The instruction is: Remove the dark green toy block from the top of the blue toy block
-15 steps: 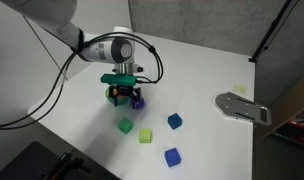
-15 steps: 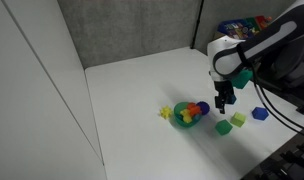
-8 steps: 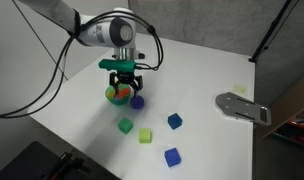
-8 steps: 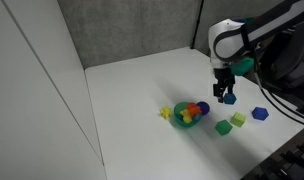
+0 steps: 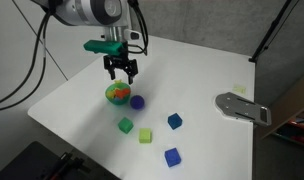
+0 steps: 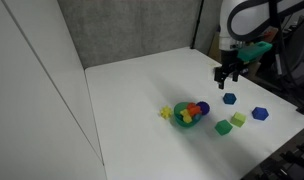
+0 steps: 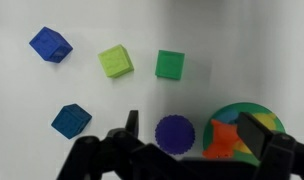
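The dark green toy block (image 5: 125, 125) (image 6: 223, 127) (image 7: 170, 65) sits alone on the white table, apart from the blue toy block (image 5: 174, 121) (image 6: 229, 98) (image 7: 70, 120), which has nothing on top. My gripper (image 5: 120, 68) (image 6: 225, 78) (image 7: 192, 130) is open and empty. It hangs in the air above the green bowl (image 5: 117, 93) and the blue-purple ball (image 5: 137, 101) (image 7: 174, 132), well clear of both blocks.
A yellow-green cube (image 5: 145, 135) (image 7: 116, 61) and a larger royal-blue cube (image 5: 171, 157) (image 7: 50, 44) lie by the green block. The bowl (image 6: 190, 113) holds colourful toys, with a yellow piece (image 6: 166, 112) beside it. A grey metal object (image 5: 242, 107) lies near the table's edge.
My gripper has risen and moved away from the table surface near the ball, almost straight up. It stays open and empty. The blocks have not moved.
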### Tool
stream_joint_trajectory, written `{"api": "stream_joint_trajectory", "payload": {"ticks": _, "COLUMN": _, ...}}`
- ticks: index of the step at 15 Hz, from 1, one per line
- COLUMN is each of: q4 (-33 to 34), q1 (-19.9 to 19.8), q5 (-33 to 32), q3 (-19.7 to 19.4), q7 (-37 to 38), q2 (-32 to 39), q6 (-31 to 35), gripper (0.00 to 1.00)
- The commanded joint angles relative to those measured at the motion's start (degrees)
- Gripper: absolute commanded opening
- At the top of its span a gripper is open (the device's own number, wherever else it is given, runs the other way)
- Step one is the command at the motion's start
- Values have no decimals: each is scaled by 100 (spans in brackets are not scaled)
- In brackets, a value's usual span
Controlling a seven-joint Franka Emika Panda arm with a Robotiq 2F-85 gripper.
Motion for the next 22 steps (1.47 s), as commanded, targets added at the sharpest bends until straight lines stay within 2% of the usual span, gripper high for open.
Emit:
{"api": "stream_joint_trajectory", "payload": {"ticks": 1, "q4": -762, "q1": 11, "q5": 273, "q3": -9, "q7": 362, "q2": -877, "q6": 361, "gripper": 100}}
{"api": "stream_joint_trajectory", "payload": {"ticks": 5, "q4": -1314, "q1": 0, "q5": 576, "q3": 19, "q7": 432, "q2": -1633, "q6": 681, "gripper": 100}}
{"api": "stream_joint_trajectory", "payload": {"ticks": 10, "q4": -1474, "q1": -19, "q5": 526, "q3": 52, "q7": 301, "q2": -2473, "q6": 470, "gripper": 100}}
{"api": "stream_joint_trajectory", "payload": {"ticks": 13, "q4": -1218, "q1": -21, "q5": 534, "q3": 91, "q7": 303, "q2": -2751, "q6": 157, "gripper": 100}}
{"api": "stream_joint_trajectory", "payload": {"ticks": 16, "q4": -773, "q1": 5, "q5": 603, "q3": 148, "q7": 214, "q2": -2881, "q6": -527, "gripper": 100}}
{"api": "stream_joint_trajectory", "payload": {"ticks": 22, "q4": 247, "q1": 10, "q5": 559, "q3": 297, "q7": 358, "q2": -2777, "q6": -1598, "gripper": 100}}
